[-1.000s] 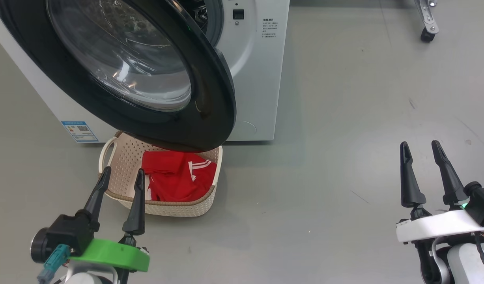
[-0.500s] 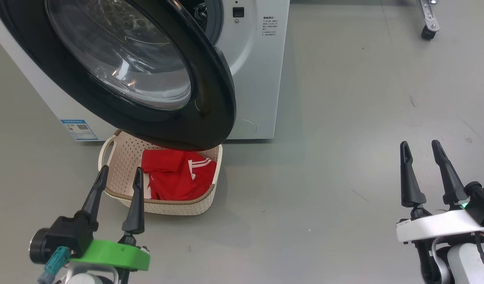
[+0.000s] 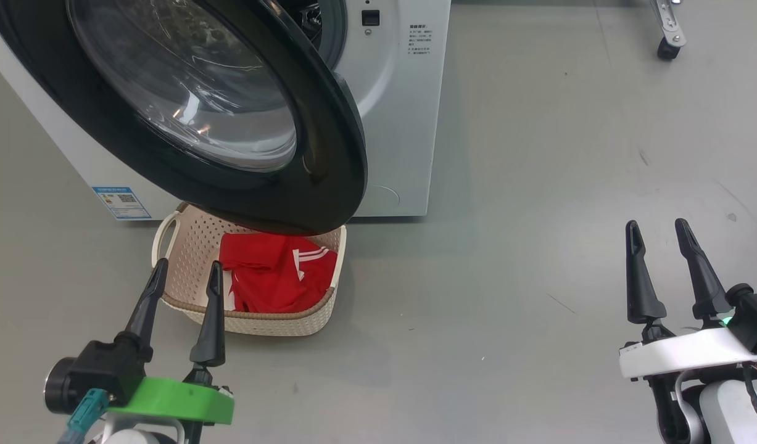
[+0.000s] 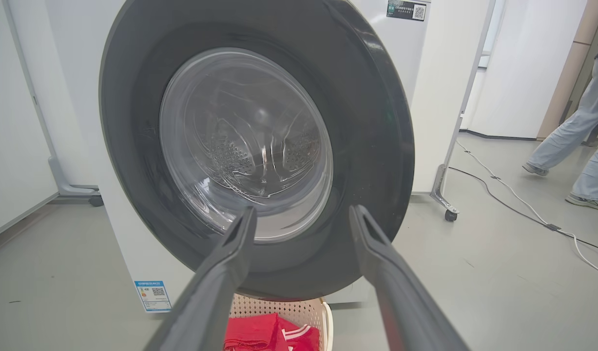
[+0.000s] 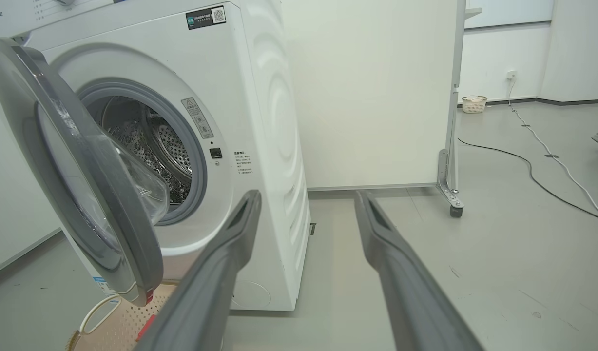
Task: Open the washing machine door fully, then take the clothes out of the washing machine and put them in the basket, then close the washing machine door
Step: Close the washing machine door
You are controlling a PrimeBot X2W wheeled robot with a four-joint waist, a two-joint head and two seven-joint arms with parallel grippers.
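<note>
- You have the left gripper (image 3: 188, 264) with its two fingers spread apart and nothing between them.
- In the head view its fingertips sit over the near-left rim of the basket (image 3: 261, 324). You cannot tell from that view whether they touch the rim.
- The clothes (image 3: 273, 277) lie inside the basket, just right of the left fingertips and beyond them, red with white stripes showing.
- The washing machine door (image 3: 329, 160) is swung out from the washing machine (image 3: 390, 123). Its lower black rim hangs over the basket's far end.
- In the left wrist view your left fingers point at the lower part of the door, its glass bowl above and between them. The head view shows the door well beyond the fingertips, with the basket in between.
- In the right wrist view the door stands ajar and the steel drum (image 5: 147, 141) shows behind it.
- The right gripper (image 3: 656, 223) also has its fingers spread and empty, over bare floor well to the right of machine and basket.
- A person's legs (image 4: 581, 126) show at the right edge of the left wrist view.
</note>
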